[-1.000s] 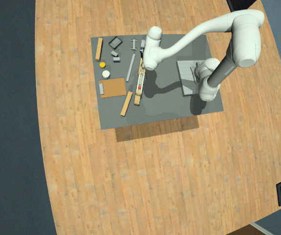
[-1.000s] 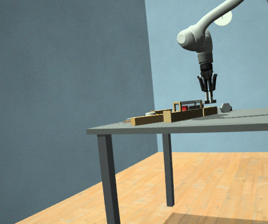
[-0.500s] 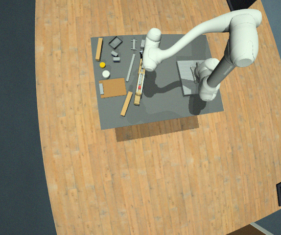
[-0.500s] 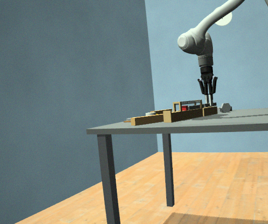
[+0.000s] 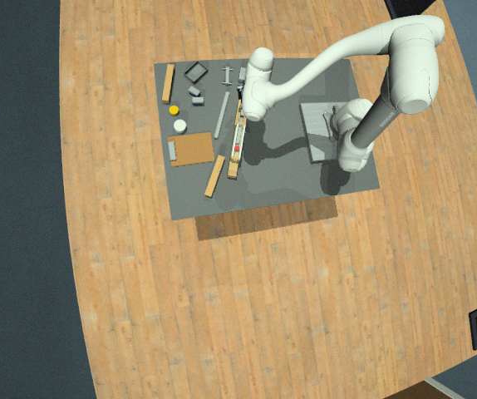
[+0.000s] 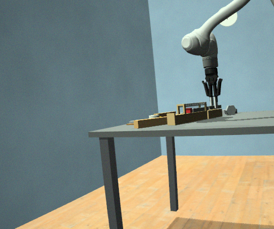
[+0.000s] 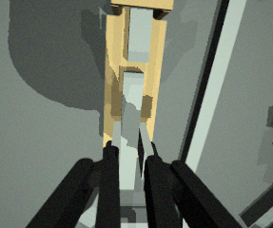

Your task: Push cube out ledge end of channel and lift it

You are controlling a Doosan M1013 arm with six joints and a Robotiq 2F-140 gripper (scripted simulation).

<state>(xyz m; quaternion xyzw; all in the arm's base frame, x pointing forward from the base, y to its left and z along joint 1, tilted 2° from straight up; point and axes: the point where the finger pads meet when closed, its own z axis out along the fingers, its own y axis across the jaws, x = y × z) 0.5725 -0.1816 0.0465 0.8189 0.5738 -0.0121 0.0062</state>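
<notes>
A: Top view. The wooden channel (image 5: 236, 141) lies lengthwise on the grey worktop (image 5: 272, 189). The red cube (image 5: 237, 148) sits inside it, toward the near end. The arm's wrist covers the far end, so the claw itself is hidden here.

B: Exterior view. The claw (image 6: 213, 106) points straight down at the channel's (image 6: 194, 117) far end, its fingers narrow and clamped on a grey T-shaped pusher (image 6: 214, 102). The cube (image 6: 188, 110) is inside the channel, well apart from the claw, under a thin frame.

A: Wrist view?

B: The dark fingers pinch the pale grey pusher (image 7: 126, 157), whose stem runs down into the channel (image 7: 112, 95) mouth. The cube is not visible here; probably the pusher's head blocks it, though I cannot be sure.
</notes>
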